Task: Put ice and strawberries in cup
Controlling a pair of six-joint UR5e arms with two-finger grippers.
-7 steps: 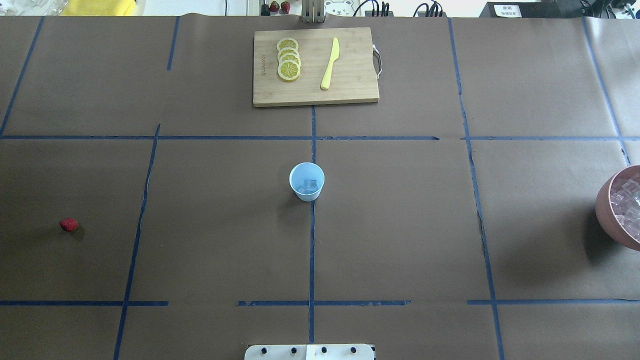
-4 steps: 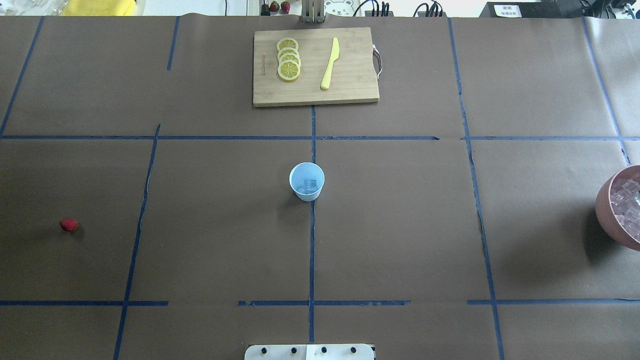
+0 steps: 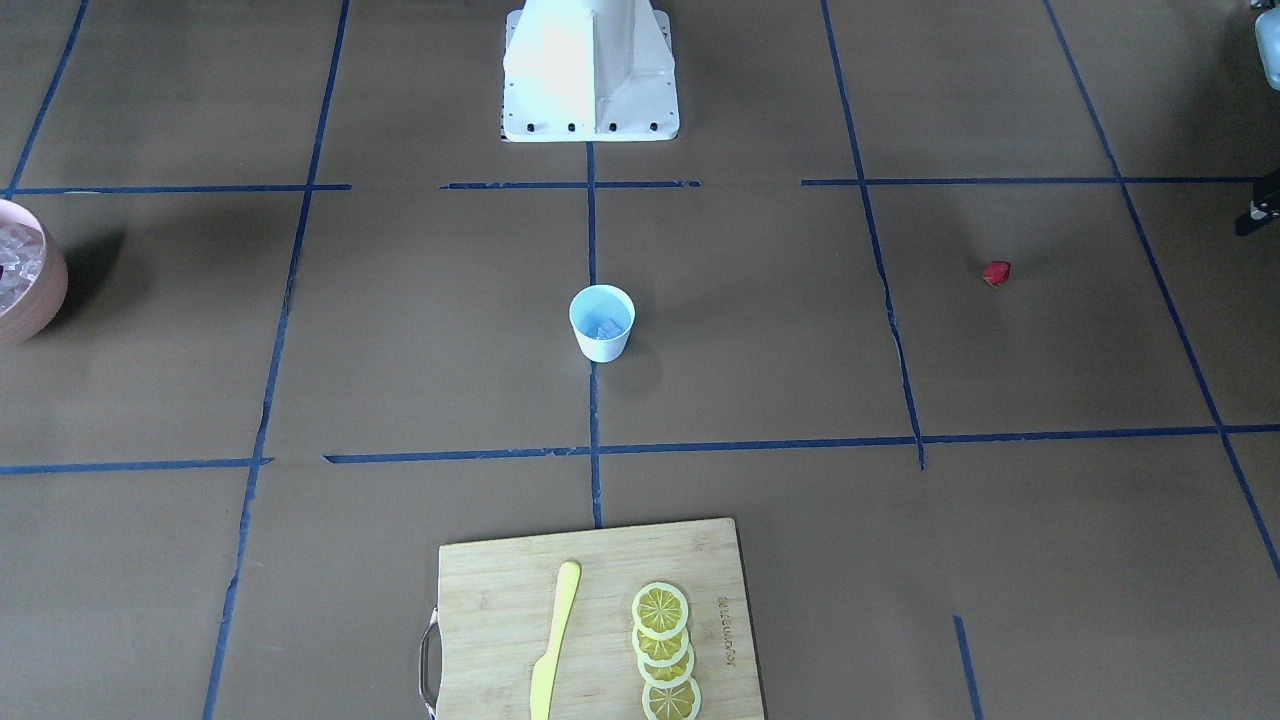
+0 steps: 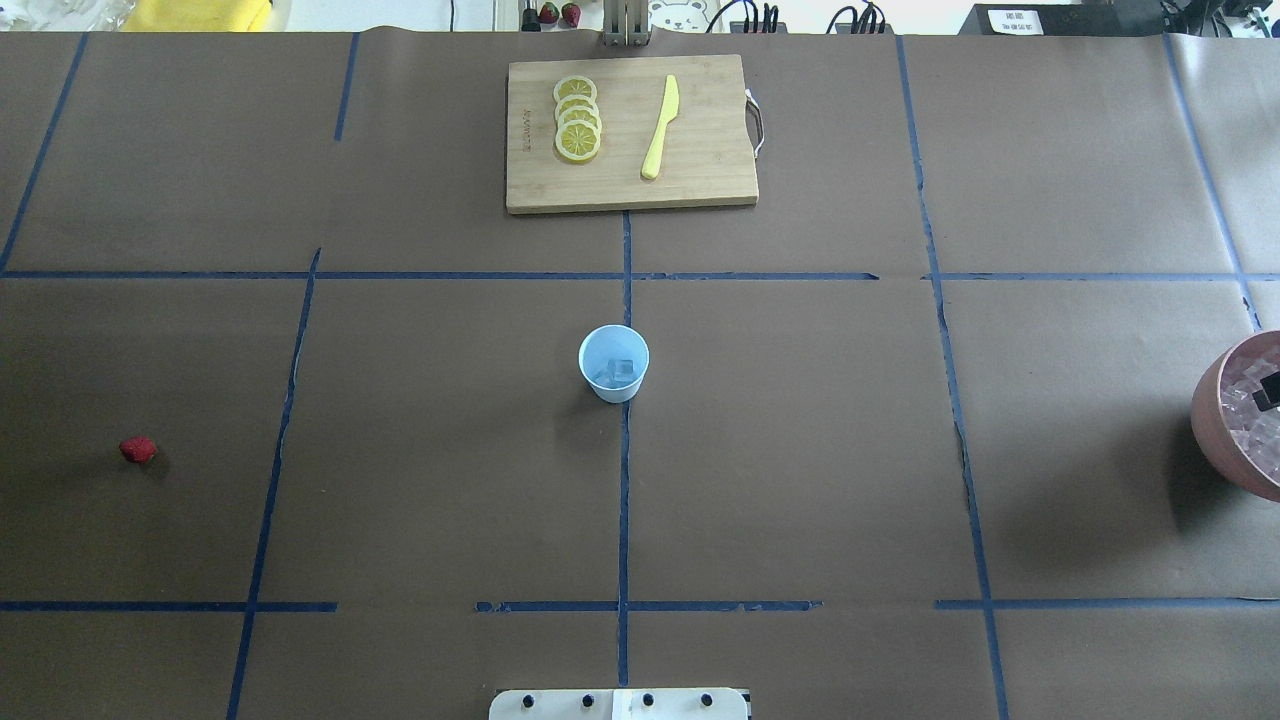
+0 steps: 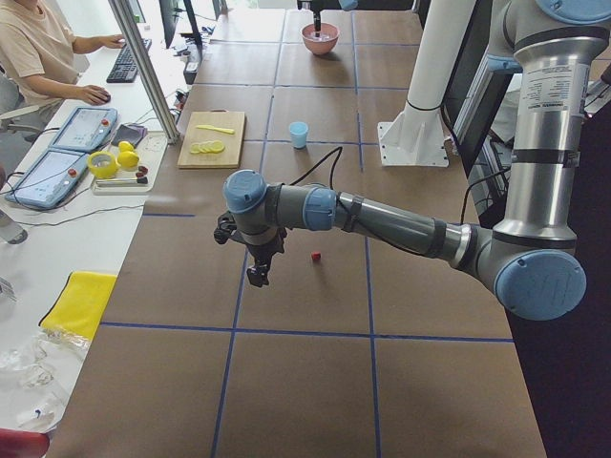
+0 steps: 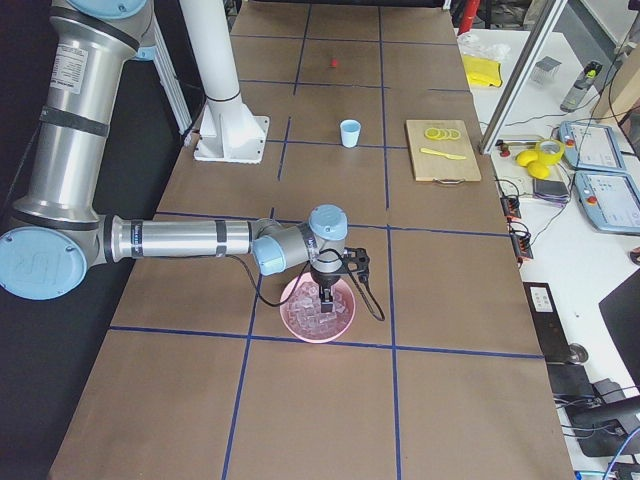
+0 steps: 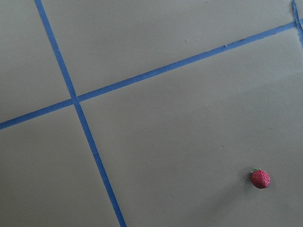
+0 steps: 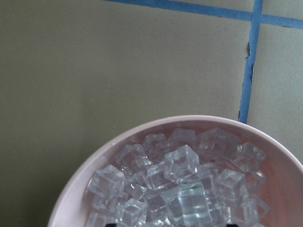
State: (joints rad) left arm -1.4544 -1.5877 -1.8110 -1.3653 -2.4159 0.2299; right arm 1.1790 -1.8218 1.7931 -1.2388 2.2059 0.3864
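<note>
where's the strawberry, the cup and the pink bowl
strawberry (image 4: 138, 449), overhead exterior view, middle of its red body
cup (image 3: 601, 347), exterior front-facing view, light blue outer wall
pink bowl (image 4: 1203, 425), overhead exterior view, left outer wall

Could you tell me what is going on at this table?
The right gripper reaches down into the pink bowl of ice cubes at one end of the table. The left gripper hangs over the table near the strawberry, not touching it. The cup in the middle already holds some ice; the strawberry is not yet in it.

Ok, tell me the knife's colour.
The knife is pale yellow, clearest in the overhead exterior view.
</note>
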